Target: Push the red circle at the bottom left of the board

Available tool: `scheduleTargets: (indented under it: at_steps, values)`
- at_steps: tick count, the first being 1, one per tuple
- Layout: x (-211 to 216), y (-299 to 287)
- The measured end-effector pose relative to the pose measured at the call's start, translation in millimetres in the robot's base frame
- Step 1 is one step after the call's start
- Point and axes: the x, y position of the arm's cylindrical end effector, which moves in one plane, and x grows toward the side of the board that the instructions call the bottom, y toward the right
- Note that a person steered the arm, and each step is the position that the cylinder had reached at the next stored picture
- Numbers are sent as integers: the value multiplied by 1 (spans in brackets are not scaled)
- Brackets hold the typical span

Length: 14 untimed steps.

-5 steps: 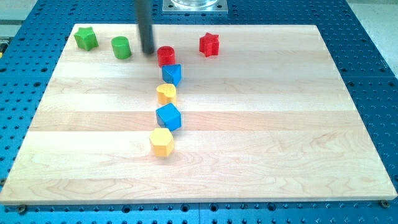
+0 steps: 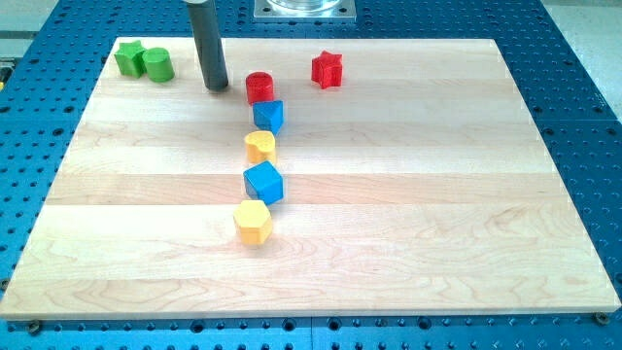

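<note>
The red circle [image 2: 259, 87] stands near the view's top, left of the board's middle line. My tip [image 2: 217, 87] rests on the board just left of it, with a small gap between them. The dark rod rises from the tip out of the view's top. A blue block [image 2: 268, 116] touches the red circle's lower right side.
A green circle [image 2: 157, 64] sits against a green star [image 2: 129, 58] at the top left. A red star [image 2: 328, 70] lies right of the red circle. Below the blue block run a yellow heart-like block [image 2: 259, 147], a blue cube [image 2: 263, 182] and a yellow hexagon [image 2: 253, 222].
The green circle has slid left and now touches the green star. My tip has moved a little left and down, away from the red circle. The red circle has not moved.
</note>
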Motion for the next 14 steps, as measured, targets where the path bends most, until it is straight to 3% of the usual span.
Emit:
scheduleTargets:
  at_steps: [2, 3, 5, 6, 7, 8, 9, 13, 14]
  values:
    - [0, 0]
    - [-13, 33]
    - [13, 46]
    - [6, 79]
    - [25, 97]
    - [50, 88]
    - [73, 20]
    - [66, 16]
    - [92, -17]
